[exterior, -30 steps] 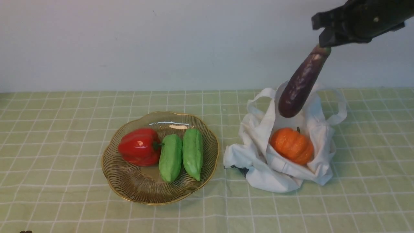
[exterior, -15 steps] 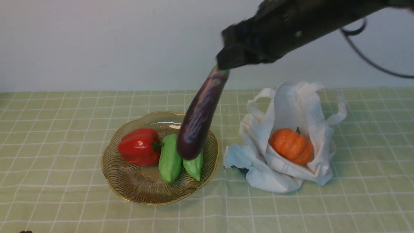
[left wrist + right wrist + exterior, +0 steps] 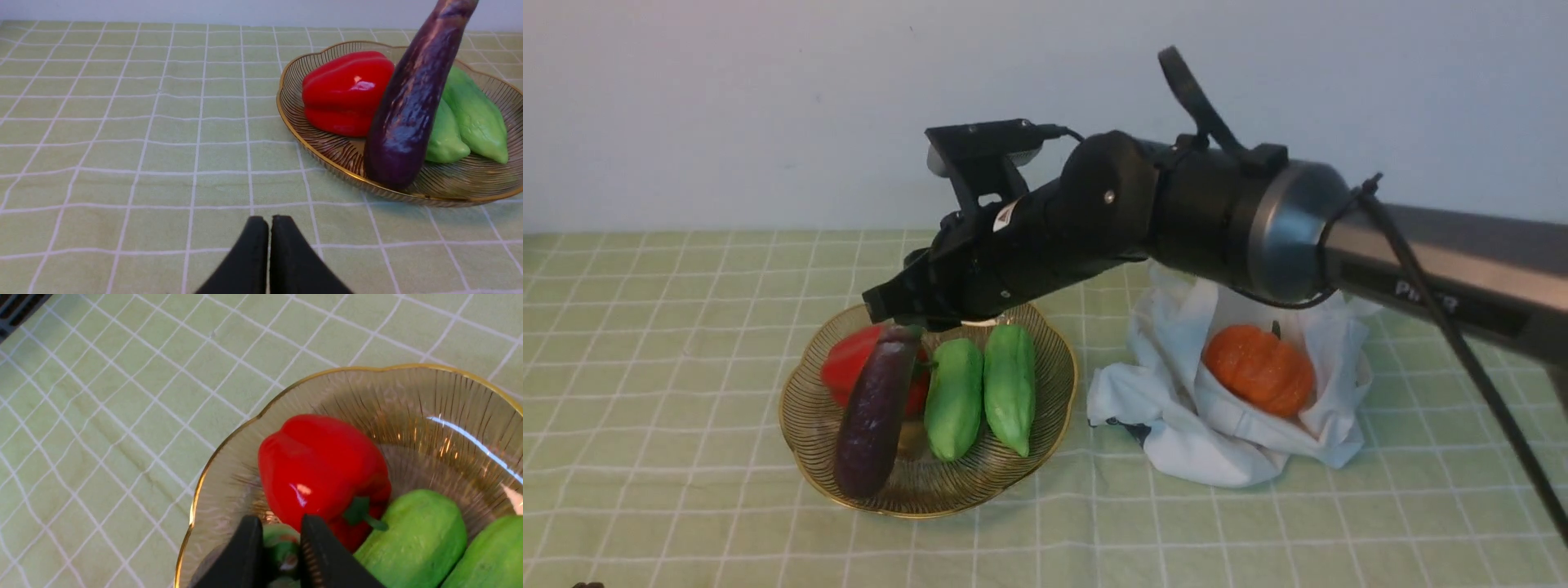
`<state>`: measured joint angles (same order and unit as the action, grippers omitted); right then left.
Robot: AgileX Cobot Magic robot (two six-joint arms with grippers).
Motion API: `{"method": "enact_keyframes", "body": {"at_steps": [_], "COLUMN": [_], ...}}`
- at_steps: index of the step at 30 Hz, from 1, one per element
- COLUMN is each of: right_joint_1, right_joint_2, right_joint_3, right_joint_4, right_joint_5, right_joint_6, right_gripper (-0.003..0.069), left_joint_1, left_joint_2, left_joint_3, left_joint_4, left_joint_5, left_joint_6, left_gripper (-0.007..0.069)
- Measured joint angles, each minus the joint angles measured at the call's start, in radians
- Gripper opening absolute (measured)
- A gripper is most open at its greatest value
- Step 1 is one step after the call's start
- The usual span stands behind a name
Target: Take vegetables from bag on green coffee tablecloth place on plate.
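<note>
**Jaws, near.** Left gripper (image 3: 269, 222): pressed together with nothing between them, low over the near-left cloth, well apart from the plate.

**Jaws, over the plate.** Right gripper (image 3: 280, 535): drawn narrow onto the green stem cap of the eggplant (image 3: 874, 412). The eggplant hangs tilted from them, its blunt end down at the near-left part of the plate (image 3: 931, 513). Whether that end touches the glass cannot be told.

**Plate, contents.**
- One red pepper (image 3: 845, 359), on the left, partly behind the eggplant.
- Two green gourds (image 3: 953, 398), side by side just right of the pepper.

**Bag** (image 3: 1217, 449): white cloth, slumped open on the table just right of the plate.

**Bag, contents.** One orange pumpkin (image 3: 1260, 367), resting in the open mouth.

**Progress, as judged.**
- Done: three pieces lie on the plate, and the eggplant is out of the bag and at the plate.
- Left: the eggplant is not yet let go, and the pumpkin is not yet fetched.
- The task looks well past halfway, with one set-down and one more trip to make.

**Surface.** Green coffee tablecloth (image 3: 686, 327): pale green with a grid of thin white lines and faint creases. It covers all of the table that shows, from the near edge to the far.

**Room.** A plain pale wall (image 3: 768, 106) rises directly behind the far edge of the cloth. No other furnishing is visible.
</note>
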<state>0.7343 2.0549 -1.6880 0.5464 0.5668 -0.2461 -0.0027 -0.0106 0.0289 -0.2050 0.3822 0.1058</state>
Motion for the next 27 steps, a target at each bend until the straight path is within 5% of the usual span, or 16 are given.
{"method": "enact_keyframes", "body": {"at_steps": [9, 13, 18, 22, 27], "right_joint_1": [0.0, -0.001, -0.003, -0.009, -0.01], "right_joint_2": [0.031, 0.03, -0.044, -0.166, -0.384], "right_joint_3": [0.0, 0.0, 0.0, 0.0, 0.0], "right_joint_4": [-0.08, -0.213, -0.407, -0.579, -0.77], "right_joint_5": [-0.027, 0.013, 0.085, 0.154, 0.296], "right_joint_6": [0.027, 0.126, 0.232, 0.336, 0.446], "right_gripper": [0.034, 0.0503, 0.0589, 0.0562, 0.0352], "left_joint_1": [0.0, 0.0, 0.0, 0.0, 0.0], "left_joint_2": [0.0, 0.0, 0.0, 0.0, 0.0], "left_joint_3": [0.0, 0.0, 0.0, 0.0, 0.0], "left_joint_4": [0.0, 0.0, 0.0, 0.0, 0.0], "left_joint_5": [0.0, 0.0, 0.0, 0.0, 0.0], "left_joint_6": [0.0, 0.0, 0.0, 0.0, 0.0], "left_gripper": [-0.0005, -0.0005, -0.0005, -0.0005, -0.0005]}}
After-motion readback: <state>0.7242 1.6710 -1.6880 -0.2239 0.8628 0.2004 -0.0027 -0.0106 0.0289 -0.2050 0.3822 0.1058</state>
